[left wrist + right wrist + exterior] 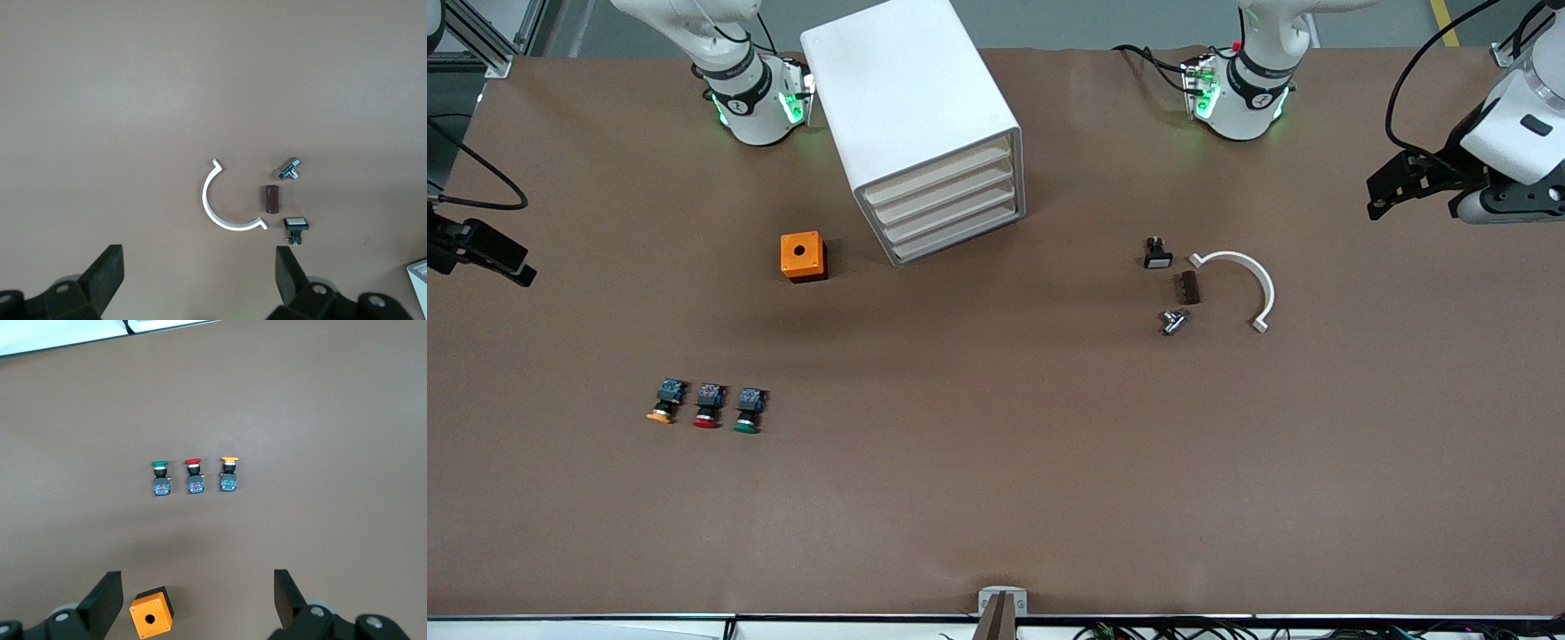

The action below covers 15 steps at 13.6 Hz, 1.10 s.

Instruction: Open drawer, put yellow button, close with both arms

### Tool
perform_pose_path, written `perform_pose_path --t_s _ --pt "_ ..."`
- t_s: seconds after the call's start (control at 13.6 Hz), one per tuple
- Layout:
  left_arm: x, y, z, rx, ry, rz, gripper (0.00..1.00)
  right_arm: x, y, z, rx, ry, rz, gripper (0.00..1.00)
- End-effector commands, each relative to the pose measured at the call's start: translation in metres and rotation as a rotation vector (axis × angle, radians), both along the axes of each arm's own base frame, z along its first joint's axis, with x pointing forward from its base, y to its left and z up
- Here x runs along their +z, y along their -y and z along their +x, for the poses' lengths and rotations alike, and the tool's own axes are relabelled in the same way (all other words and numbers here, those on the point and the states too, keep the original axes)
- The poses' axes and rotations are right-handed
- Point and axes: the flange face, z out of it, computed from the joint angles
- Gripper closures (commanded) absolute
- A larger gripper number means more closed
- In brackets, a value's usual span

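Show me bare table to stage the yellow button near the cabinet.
Bare: between the orange box and the row with the yellow button; also between the cabinet and the white clamp. Crowded: small parts beside that clamp.

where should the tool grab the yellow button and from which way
Probably by the black-and-blue body of the yellow button, coming straight down from above. It lies on its side, cap toward the front camera, at the end of the row, with the red button close beside it, so close the fingers along its length, cap end to body end, not across the row.
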Motion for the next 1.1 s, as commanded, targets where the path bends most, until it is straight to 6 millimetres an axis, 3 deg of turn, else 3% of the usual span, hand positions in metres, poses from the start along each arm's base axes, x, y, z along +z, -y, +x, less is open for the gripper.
perform_pose_path --t_s 0.0,0.37,0.66,0.74,1.03 --pt "0.005 0.001 0.001 -0.002 -0.005 -0.012 0.00 0.006 0.002 -0.001 0.005 0.006 -0.019 0.00" --pt "0.003 0.000 0.007 0.002 -0.008 -0.014 0.00 0.006 0.002 -0.001 0.005 0.006 -0.017 0.00" --pt "-0.031 0.002 0.025 0.004 -0.071 -0.012 0.00 0.003 0.003 0.000 -0.005 0.002 -0.012 0.00" --pt "-0.043 0.003 0.031 0.006 -0.091 -0.019 0.00 -0.001 0.003 0.003 -0.005 -0.001 -0.008 0.00" --pt "-0.077 0.016 0.046 0.065 -0.146 -0.041 0.00 -0.048 0.009 0.031 -0.016 -0.036 0.005 0.00"
